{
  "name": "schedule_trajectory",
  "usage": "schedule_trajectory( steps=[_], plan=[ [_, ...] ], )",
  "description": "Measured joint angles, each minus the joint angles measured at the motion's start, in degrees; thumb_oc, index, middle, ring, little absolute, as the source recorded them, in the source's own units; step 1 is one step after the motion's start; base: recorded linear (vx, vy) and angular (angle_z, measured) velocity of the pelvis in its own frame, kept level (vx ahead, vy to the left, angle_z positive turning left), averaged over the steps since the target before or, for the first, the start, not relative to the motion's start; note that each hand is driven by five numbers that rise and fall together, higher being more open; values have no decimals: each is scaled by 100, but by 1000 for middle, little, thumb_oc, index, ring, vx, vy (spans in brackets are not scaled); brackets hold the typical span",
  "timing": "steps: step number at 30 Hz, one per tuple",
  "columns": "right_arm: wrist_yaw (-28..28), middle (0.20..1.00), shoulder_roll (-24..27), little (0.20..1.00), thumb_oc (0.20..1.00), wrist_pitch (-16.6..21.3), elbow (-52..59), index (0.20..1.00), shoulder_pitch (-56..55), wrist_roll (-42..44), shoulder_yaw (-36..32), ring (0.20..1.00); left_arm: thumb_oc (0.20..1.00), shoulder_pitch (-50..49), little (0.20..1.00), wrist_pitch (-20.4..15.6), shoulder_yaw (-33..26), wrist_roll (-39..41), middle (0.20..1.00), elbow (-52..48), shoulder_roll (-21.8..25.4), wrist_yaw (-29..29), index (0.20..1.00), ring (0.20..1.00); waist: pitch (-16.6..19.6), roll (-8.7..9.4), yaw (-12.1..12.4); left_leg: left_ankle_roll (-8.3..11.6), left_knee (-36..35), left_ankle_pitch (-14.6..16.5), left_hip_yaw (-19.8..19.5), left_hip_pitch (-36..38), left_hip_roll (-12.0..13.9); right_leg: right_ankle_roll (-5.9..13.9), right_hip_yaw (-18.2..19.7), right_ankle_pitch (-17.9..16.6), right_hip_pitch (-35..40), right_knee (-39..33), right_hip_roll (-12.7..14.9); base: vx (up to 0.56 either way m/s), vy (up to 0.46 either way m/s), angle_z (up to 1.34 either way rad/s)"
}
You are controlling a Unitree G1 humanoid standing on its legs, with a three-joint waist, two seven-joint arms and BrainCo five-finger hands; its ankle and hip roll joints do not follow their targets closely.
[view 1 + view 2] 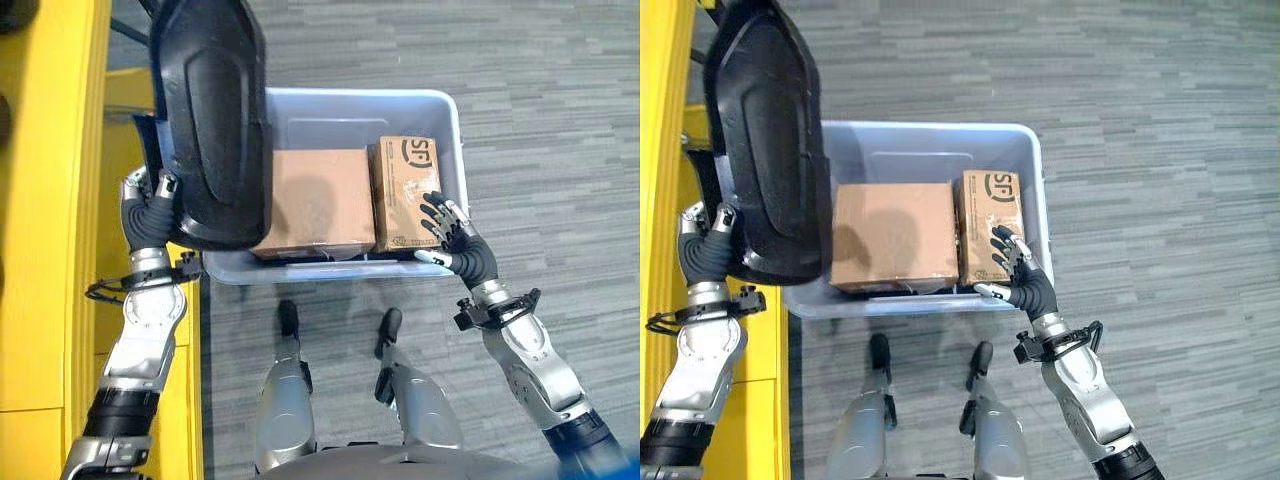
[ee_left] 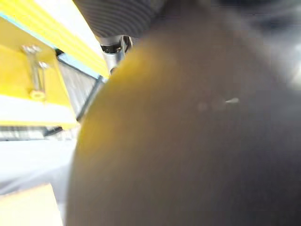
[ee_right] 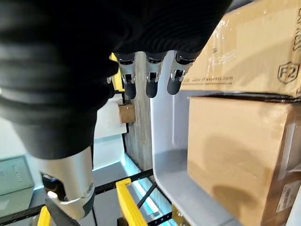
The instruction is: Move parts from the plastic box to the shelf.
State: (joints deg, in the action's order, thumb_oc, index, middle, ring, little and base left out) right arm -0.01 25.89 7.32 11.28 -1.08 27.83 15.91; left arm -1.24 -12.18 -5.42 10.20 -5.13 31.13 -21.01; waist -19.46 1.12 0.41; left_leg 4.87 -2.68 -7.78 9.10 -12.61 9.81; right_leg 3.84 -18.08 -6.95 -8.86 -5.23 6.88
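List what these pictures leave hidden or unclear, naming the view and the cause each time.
- Left hand: fingers hidden behind the black part, eye views.
- Left wrist view: black part blurred, too close.
- Plastic box: floor hidden under two cardboard boxes.
- Yellow shelf: cut off by the edge.

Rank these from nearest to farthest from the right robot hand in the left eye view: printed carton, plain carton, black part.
1. Printed carton: under the right robot hand, box's right side.
2. Plain carton: box's middle.
3. Black part: far left, by the yellow shelf.
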Motion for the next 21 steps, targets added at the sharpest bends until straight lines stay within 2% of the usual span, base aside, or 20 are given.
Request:
schedule_trajectory(
  steps=[2,8,11,12,15,16,17,18,19,20,21],
  plan=[
    [37,1000,4,1000,1000,-17,-22,1000,-118,-5,-62,1000,200,-249,200,-2,-3,129,200,-24,-129,177,200,200,85,-138,17,-1,-48,2,-13,176,-8,12,-15,33,162,4,6,-8,-130,4],
    [124,1000,85,1000,1000,-112,-222,1000,-312,-151,-208,1000,200,-1022,200,15,179,449,200,-182,-181,790,200,200,263,-405,8,12,-114,33,-127,572,38,11,-133,236,552,149,-26,-26,-143,9],
    [160,1000,133,1000,1000,-138,-238,1000,-321,-219,-193,1000,200,-1236,200,64,241,672,200,-260,-368,1008,200,200,327,-412,6,0,-48,61,-160,663,128,-31,-160,432,548,468,-55,-107,-293,4],
    [160,1000,167,1000,1000,-139,-246,1000,-275,-223,-134,1000,200,-1370,200,63,270,769,200,-274,-467,1083,200,200,348,-403,57,66,41,57,-171,672,196,-78,-165,513,544,599,-133,-126,-275,1],
    [161,1000,173,1000,1000,-129,-272,1000,-101,-226,-70,1000,200,-1443,200,79,396,989,200,-267,-614,1224,200,200,366,-382,90,104,141,79,-354,660,358,-192,-304,635,641,674,-284,-151,-221,17],
    [134,1000,205,1000,1000,-121,-284,1000,-61,-235,-59,1000,200,-1529,200,96,489,1064,200,-258,-617,1242,200,200,373,-447,228,134,120,32,-481,636,447,-256,-417,708,631,783,-427,-89,-167,31],
    [117,1000,214,1000,1000,-120,-294,1000,-71,-244,-65,1000,200,-1488,200,115,549,1074,200,-256,-625,1245,200,200,394,-477,236,123,81,21,-534,609,492,-296,-480,769,635,819,-443,-103,-175,50],
    [76,1000,242,1000,1000,-120,-334,1000,-68,-297,-55,1000,200,-1509,200,157,659,1131,200,-246,-650,1248,200,200,410,-541,308,45,69,61,-704,488,531,-362,-608,905,572,1022,-501,-116,-198,67],
    [51,1000,245,1000,1000,-123,-334,1000,-104,-348,-49,1000,200,-1440,200,192,685,1130,200,-251,-701,1264,200,200,481,-513,343,26,94,314,-837,350,530,-473,-596,1115,399,1263,-453,-124,-119,81],
    [39,1000,213,1000,1000,-121,-351,1000,-109,-394,-26,1000,200,-1444,200,197,680,1137,200,-232,-690,1312,200,200,533,-400,382,13,149,682,-800,269,473,-561,-690,1233,268,1372,-342,-129,-133,79],
    [28,1000,200,1000,1000,-122,-386,1000,-94,-422,-2,1000,200,-1389,200,206,669,1172,200,-154,-653,1354,200,200,529,-195,437,-214,681,830,-819,38,249,-620,-785,1222,207,1354,-124,-100,-91,63]
  ],
)
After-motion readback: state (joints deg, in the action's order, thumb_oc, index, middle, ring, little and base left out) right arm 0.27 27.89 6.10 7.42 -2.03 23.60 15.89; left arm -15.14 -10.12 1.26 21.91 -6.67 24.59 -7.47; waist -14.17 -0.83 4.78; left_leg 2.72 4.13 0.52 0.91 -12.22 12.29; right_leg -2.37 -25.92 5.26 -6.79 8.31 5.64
